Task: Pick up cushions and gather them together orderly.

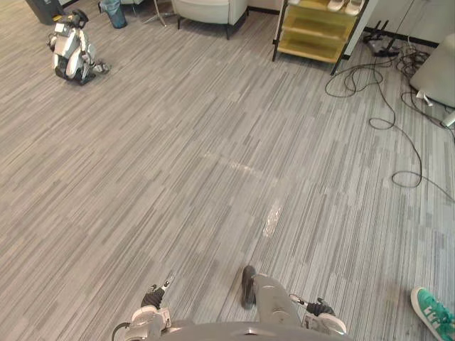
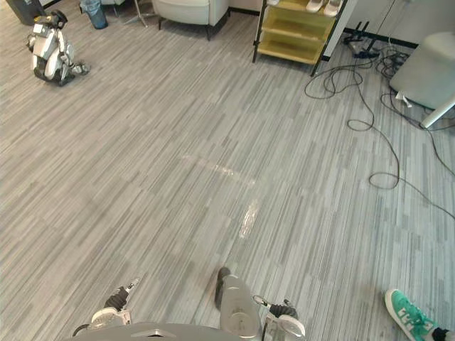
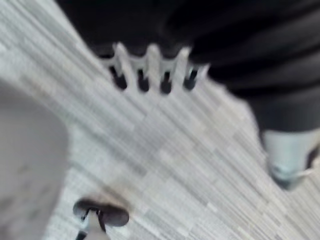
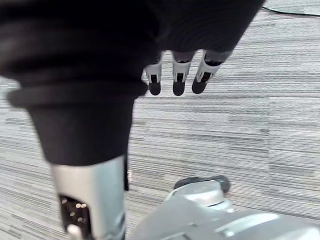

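Hanging straight-fingered over carpet (image 1: pixel 213 177): left robot hand (image 3: pixel 152 62), right robot hand (image 4: pixel 179 75).

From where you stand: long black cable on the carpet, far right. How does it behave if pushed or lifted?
Likely floppy: the black cable lies in loose curves on the carpet, so a push would probably bend it, not slide it whole. Thin, so probably light. It may snag: it runs into a tangle by the yellow shelf.
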